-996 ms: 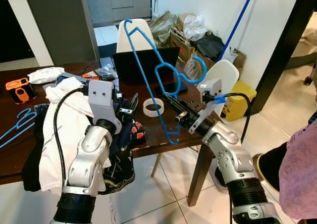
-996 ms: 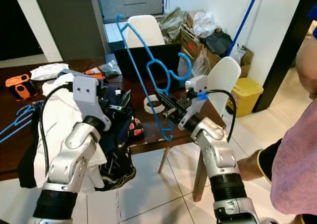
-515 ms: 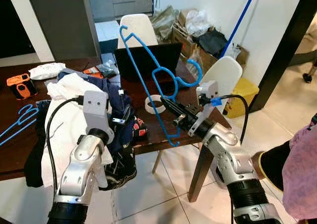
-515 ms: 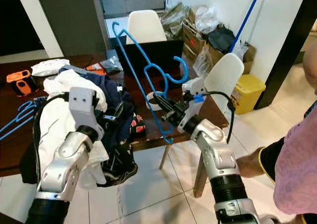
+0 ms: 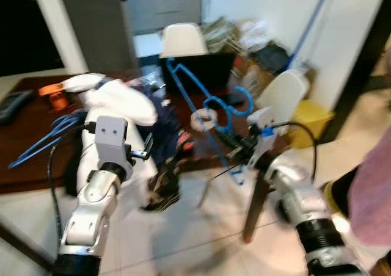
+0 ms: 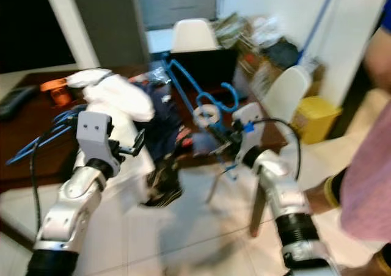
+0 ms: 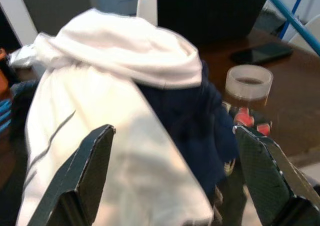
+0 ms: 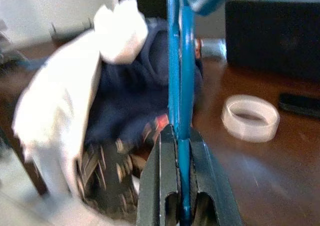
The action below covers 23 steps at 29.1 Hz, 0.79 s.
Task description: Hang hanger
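A blue plastic hanger (image 5: 204,108) slants up over the table corner, its shoulder by the hook pinched in my right gripper (image 5: 237,156), which is shut on it. In the right wrist view the blue bar (image 8: 179,81) runs straight up from between the fingers (image 8: 165,186). My left gripper (image 5: 144,154) hovers in front of a heap of clothes, a white garment (image 7: 115,136) over a dark blue one (image 7: 195,121). Its fingers (image 7: 87,176) stand wide open with nothing between them. Both eye views are blurred.
The dark wooden table (image 5: 27,166) also carries more blue hangers (image 5: 46,138), a tape roll (image 5: 204,118), a laptop (image 5: 198,68) and an orange object (image 5: 52,93). White chairs (image 5: 284,96) and a yellow bin (image 5: 311,122) stand beyond. A person in pink (image 5: 372,190) is at the right.
The whole picture has shifted and blurred, so the camera has moved. The right gripper still holds the blue hanger. The left gripper stays open before the clothes.
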Tool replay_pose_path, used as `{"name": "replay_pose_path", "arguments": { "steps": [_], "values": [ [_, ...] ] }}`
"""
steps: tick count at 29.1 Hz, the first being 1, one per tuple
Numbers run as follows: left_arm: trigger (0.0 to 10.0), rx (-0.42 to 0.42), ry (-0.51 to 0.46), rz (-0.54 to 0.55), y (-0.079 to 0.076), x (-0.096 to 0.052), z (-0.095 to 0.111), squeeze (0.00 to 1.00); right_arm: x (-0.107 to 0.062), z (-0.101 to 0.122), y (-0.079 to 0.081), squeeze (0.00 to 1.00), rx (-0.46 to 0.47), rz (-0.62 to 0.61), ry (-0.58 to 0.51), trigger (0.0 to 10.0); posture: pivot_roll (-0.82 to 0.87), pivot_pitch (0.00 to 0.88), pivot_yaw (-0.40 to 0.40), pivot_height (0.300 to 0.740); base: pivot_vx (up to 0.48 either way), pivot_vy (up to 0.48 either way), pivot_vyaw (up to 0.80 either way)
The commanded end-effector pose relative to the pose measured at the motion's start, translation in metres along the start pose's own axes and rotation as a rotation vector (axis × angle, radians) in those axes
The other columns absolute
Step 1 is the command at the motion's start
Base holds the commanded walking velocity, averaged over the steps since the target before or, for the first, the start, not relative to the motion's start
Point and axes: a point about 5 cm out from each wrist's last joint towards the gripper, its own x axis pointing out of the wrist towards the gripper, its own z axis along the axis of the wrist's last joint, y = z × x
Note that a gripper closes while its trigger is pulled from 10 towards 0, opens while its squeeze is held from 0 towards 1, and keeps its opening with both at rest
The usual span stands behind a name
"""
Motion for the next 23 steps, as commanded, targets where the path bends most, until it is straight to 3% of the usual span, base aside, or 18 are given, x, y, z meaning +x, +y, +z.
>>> {"name": "replay_pose_path", "arguments": {
  "steps": [1,7,12,15,17,20,21,22,23],
  "values": [
    [10.0,0.022,0.019,0.011,0.007,0.001,-0.005,0.0,-0.003,-0.007,-0.004,0.0,-0.02,-0.029,0.033,10.0,0.05,0.0,0.002,0.74,-0.274,0.0,0.0],
    [10.0,0.031,0.085,0.059,0.023,0.0,-0.025,0.0,-0.014,-0.028,-0.019,0.0,-0.055,-0.114,0.143,10.0,0.05,0.0,0.006,0.74,-0.274,0.0,0.0],
    [10.0,-0.006,0.195,0.124,0.04,-0.001,-0.057,0.0,-0.031,-0.068,-0.025,0.0,-0.037,-0.184,0.313,10.0,0.05,0.0,0.004,0.74,-0.274,0.0,0.0],
    [10.0,-0.014,0.255,0.14,0.045,-0.002,-0.073,0.0,-0.04,-0.084,-0.025,0.0,-0.02,-0.207,0.379,10.0,0.05,0.0,0.003,0.74,-0.275,0.0,0.0],
    [10.0,-0.014,0.255,0.14,0.045,-0.002,-0.073,0.0,-0.04,-0.084,-0.025,0.0,-0.02,-0.207,0.379,10.0,0.05,0.0,0.003,0.74,-0.277,0.0,0.0],
    [10.0,0.012,0.377,0.141,0.046,-0.009,-0.102,0.0,-0.059,-0.112,-0.025,0.0,0.005,-0.258,0.506,10.0,0.04,0.0,0.005,0.74,-0.276,0.0,0.0],
    [10.0,0.012,0.377,0.141,0.046,-0.009,-0.102,0.0,-0.059,-0.112,-0.025,0.0,0.005,-0.258,0.506,10.0,0.04,0.0,0.005,0.74,-0.274,0.0,0.0],
    [10.0,0.02,0.445,0.137,0.045,-0.014,-0.118,0.0,-0.071,-0.126,-0.024,0.0,0.026,-0.289,0.573,10.0,0.04,0.0,0.004,0.74,-0.277,0.0,0.0],
    [10.0,0.02,0.445,0.137,0.045,-0.014,-0.118,0.0,-0.071,-0.126,-0.024,0.0,0.026,-0.289,0.573,10.0,0.04,0.0,0.004,0.74,-0.277,0.0,0.0]
  ]
}}
